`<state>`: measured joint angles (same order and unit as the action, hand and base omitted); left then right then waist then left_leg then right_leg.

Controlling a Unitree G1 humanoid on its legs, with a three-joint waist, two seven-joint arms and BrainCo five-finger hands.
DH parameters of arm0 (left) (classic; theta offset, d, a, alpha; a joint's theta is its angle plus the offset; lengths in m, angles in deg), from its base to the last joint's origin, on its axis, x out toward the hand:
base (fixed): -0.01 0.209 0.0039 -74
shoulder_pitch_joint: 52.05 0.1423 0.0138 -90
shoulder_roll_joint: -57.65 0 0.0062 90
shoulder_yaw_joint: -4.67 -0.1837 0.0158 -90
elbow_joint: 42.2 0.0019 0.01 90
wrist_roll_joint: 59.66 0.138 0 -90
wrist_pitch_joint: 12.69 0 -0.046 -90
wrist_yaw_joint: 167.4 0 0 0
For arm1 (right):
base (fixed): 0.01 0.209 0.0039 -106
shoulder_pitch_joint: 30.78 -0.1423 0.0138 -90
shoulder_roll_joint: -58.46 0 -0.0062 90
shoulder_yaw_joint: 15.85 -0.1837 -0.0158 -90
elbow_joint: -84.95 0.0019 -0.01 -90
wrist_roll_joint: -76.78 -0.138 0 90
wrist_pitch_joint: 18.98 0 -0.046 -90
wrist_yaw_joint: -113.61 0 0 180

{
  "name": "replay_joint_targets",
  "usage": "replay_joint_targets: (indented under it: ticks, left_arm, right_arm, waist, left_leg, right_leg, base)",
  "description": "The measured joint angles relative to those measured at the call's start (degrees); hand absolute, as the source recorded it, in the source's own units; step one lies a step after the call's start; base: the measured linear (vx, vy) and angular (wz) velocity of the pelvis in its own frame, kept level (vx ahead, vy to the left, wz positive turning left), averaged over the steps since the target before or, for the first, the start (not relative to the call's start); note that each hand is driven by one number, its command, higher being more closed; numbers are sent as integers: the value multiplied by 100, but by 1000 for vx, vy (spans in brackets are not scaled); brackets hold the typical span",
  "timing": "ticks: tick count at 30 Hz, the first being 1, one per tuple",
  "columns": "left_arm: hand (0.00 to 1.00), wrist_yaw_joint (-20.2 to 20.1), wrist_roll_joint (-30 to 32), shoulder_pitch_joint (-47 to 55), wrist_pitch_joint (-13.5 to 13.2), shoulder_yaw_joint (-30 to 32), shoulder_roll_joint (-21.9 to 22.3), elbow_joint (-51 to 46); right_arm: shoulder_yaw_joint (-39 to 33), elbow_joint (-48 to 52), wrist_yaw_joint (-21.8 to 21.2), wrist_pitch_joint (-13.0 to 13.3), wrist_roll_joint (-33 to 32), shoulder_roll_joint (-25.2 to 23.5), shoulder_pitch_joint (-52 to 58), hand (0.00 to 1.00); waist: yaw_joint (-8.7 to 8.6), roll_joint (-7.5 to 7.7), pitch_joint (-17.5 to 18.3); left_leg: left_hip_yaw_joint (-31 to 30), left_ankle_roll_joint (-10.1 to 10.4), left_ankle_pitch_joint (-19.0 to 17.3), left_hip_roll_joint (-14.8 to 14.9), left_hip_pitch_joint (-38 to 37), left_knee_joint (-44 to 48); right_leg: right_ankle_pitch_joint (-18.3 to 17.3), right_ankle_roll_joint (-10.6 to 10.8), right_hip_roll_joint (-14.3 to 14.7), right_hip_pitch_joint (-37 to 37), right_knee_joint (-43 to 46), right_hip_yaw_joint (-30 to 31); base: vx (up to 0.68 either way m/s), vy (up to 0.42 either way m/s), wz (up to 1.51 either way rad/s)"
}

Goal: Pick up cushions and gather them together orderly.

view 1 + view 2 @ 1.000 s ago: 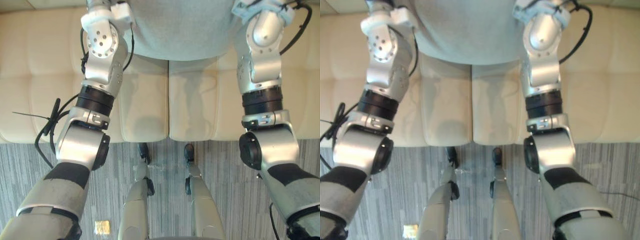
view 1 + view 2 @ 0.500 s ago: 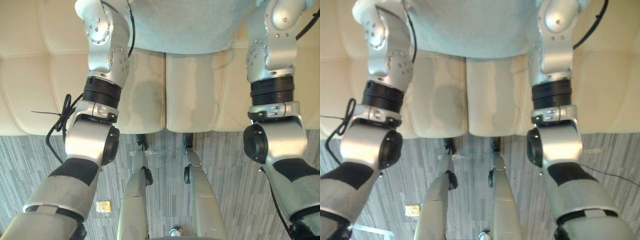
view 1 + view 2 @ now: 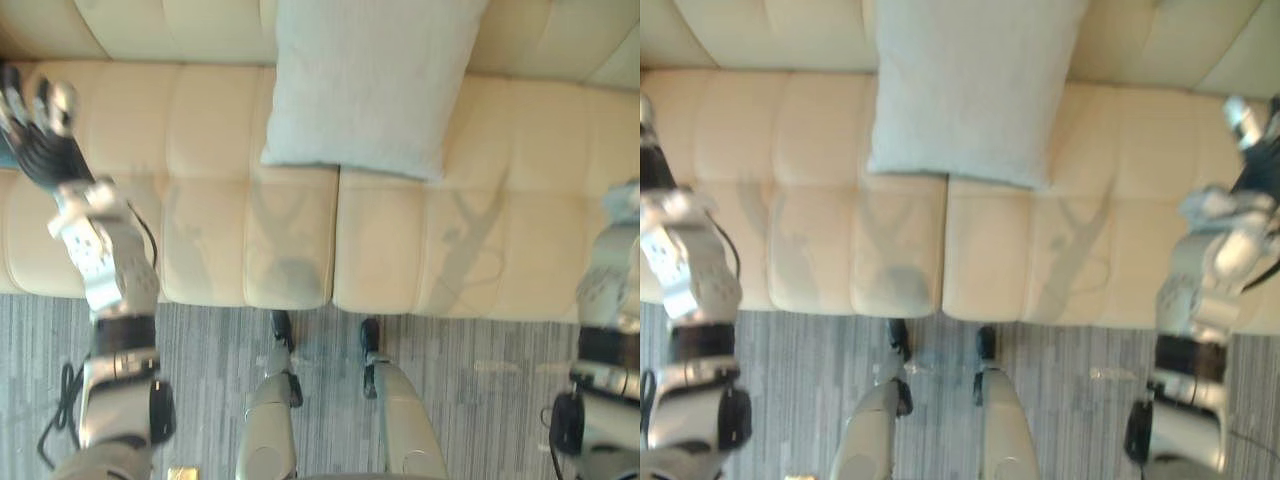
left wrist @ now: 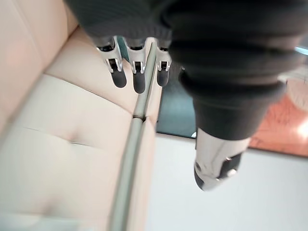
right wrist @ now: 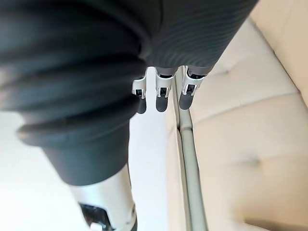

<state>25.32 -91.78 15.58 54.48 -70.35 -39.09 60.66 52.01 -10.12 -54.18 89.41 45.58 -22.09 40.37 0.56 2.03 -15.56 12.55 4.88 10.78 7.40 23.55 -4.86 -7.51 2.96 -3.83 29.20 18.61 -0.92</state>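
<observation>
A pale grey-blue cushion [image 3: 370,85] stands in the middle of the cream sofa [image 3: 200,190], its lower edge on the seat and its top leaning on the backrest. Neither hand touches it. My left hand [image 3: 42,150] is raised far to the cushion's left over the seat, open, fingers straight. Out by the sofa's right end is my right hand [image 3: 1258,160], well clear of the cushion. In the left wrist view the fingers [image 4: 137,72] are straight and empty, and the right wrist view shows the fingers [image 5: 162,94] straight and empty too.
The sofa's seat runs the full width, with a seam down its middle [image 3: 335,240]. Grey striped carpet [image 3: 480,380] lies in front of it. A small yellowish scrap [image 3: 182,472] sits on the floor near the lower left.
Both arms were pressed against the cushion's sides; they have swung out to the sofa's ends. The cushion now rests free against the backrest. The camera has also shifted.
</observation>
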Motion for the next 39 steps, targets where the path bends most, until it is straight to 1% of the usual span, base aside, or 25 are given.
replay_joint_targets:
  ticks: [2,3,5,6,8,11,13,14,16,18,23,27,30,33,34,35,36,37,38,39]
  left_arm:
    - [0,-150,325,985,171,-299,665,33]
    - [0,-225,500,1315,259,-390,868,73]
    - [0,-430,981,2188,455,-763,1405,491]
    - [0,-478,1114,2380,509,-844,1506,671]
    - [0,-671,1520,2786,708,-986,1767,1343]
    - [0,-842,2075,3025,852,-987,2023,2294]
    - [0,-858,2312,3062,928,-978,2116,2893]
    - [0,-869,2497,3063,992,-951,2171,3288]
    - [0,-926,2751,3100,1071,-895,2222,3678]
    - [0,-951,2996,3085,1110,-564,2256,4028]
    - [0,-941,3243,3057,1197,-307,2175,4399]
    - [0,-941,3429,2974,1245,-319,2076,4634]
    - [0,-930,3435,2861,1263,-442,2002,4738]
    - [0,-916,3437,2661,1286,-540,1989,4745]
    - [0,-903,3437,2507,1317,-646,1980,4737]
    - [0,-896,3435,2333,1332,-767,1966,4725]
    - [0,-898,3433,2171,1358,-846,1987,4653]
    - [0,-888,3431,2089,1364,-905,2049,4473]
    - [0,-876,3412,2044,1358,-931,2106,4228]
    - [0,-868,3406,2034,1347,-947,2147,4105]
  right_arm:
    - [1,30,-132,-39,304,-728,942,0]
    - [5,18,-190,-87,467,-964,1215,0]
    - [113,-232,-354,-140,829,-1659,2161,0]
    - [179,-408,-393,-169,925,-1816,2372,0]
    - [362,-1086,-521,-348,1193,-2215,2860,0]
    - [564,-2105,-701,-518,1382,-2460,3151,0]
    - [563,-2796,-750,-580,1496,-2565,3153,0]
    - [563,-3259,-775,-655,1554,-2583,3135,0]
    - [558,-3797,-788,-771,1573,-2603,3123,0]
    - [537,-4347,-832,-874,1747,-2625,3121,0]
    - [414,-4816,-892,-953,1739,-2663,3085,0]
    - [416,-5162,-894,-1006,1777,-2571,2880,0]
    - [418,-5268,-879,-1020,1783,-2546,2597,0]
    - [495,-5204,-872,-1019,1793,-2536,2175,0]
    - [604,-5180,-861,-1011,1805,-2537,2018,0]
    - [696,-5150,-848,-1014,1815,-2541,1937,0]
    - [745,-5064,-829,-1028,1827,-2551,1914,0]
    - [816,-4963,-807,-1053,1834,-2562,1916,0]
    - [903,-4888,-774,-1071,1847,-2574,1906,0]
    - [910,-4854,-765,-1085,1895,-2581,2009,0]
  waist:
    - [4,34,168]
    - [7,34,201]
    - [13,48,585]
    - [17,50,671]
    - [13,30,891]
    - [7,-53,1163]
    - [6,-108,1287]
    - [6,-143,1351]
    - [7,-188,1396]
    - [7,-200,1434]
    - [-21,-154,1509]
    - [-23,-109,1501]
    - [-10,-64,1425]
    - [18,-50,1287]
    - [32,-30,1263]
    - [28,-34,1182]
    - [45,-62,1105]
    - [108,-128,1066]
    - [149,-177,998]
    - [147,-164,988]
  left_leg:
    - [-59,17,-25,5,-311,-44]
    - [-59,21,-27,10,-464,-92]
    - [-54,59,-129,10,-727,-97]
    - [-55,64,-141,9,-827,-97]
    - [-46,78,-259,11,-1167,-97]
    - [-21,85,-359,7,-1462,-98]
    - [4,110,-417,7,-1587,-99]
    - [27,110,-434,6,-1667,-100]
    - [30,136,-453,0,-1807,-100]
    - [12,147,-488,-2,-2005,-102]
    - [20,142,-582,-47,-2255,-105]
    - [19,129,-593,-113,-2311,-103]
    - [104,112,-604,-128,-2317,-103]
    - [394,88,-609,-110,-2132,-96]
    - [487,56,-644,-87,-1880,-12]
    - [476,15,-707,-43,-1628,208]
    - [472,-66,-783,61,-1395,484]
    - [479,-128,-868,191,-1234,691]
    - [502,-191,-875,351,-1165,832]
    - [395,-174,-841,308,-1203,885]
  right_leg:
    - [-46,-47,26,-401,-169,-93]
    - [-53,-46,34,-562,-221,-121]
    - [-93,-70,33,-886,-382,-155]
    - [-101,-66,31,-1002,-421,-160]
    - [-105,-62,29,-1398,-573,-165]
    - [-118,-38,22,-1736,-752,-171]
    - [-119,3,22,-1889,-847,-162]
    - [-102,17,23,-1996,-919,-149]
    - [-81,26,23,-2177,-1013,-145]
    - [-23,-8,33,-2436,-1163,-129]
    - [29,3,37,-2750,-1375,-45]
    - [88,57,-6,-2853,-1458,15]
    - [180,81,-14,-2816,-1527,176]
    - [390,142,6,-2450,-1519,475]
    - [516,192,14,-2196,-1465,529]
    - [675,265,34,-2001,-1386,482]
    - [857,354,94,-1787,-1250,449]
    - [1115,441,180,-1755,-1364,426]
    - [536,198,149,-1612,-314,169]
    - [99,206,41,-1604,533,4]
  base:
    - [23,-55,10]
    - [17,-32,6]
    - [57,-21,2]
    - [82,-12,-3]
    - [53,-7,-4]
    - [7,0,-1]
    - [24,3,-5]
    - [40,9,-8]
    - [43,9,-4]
    - [67,10,-5]
    - [62,6,-5]
    - [58,17,-3]
    - [6,26,-22]
    - [-88,37,-55]
    - [-113,19,-39]
    - [-131,14,-28]
    - [-147,0,-13]
    - [-131,20,-16]
    - [-106,11,10]
    - [-35,-31,50]
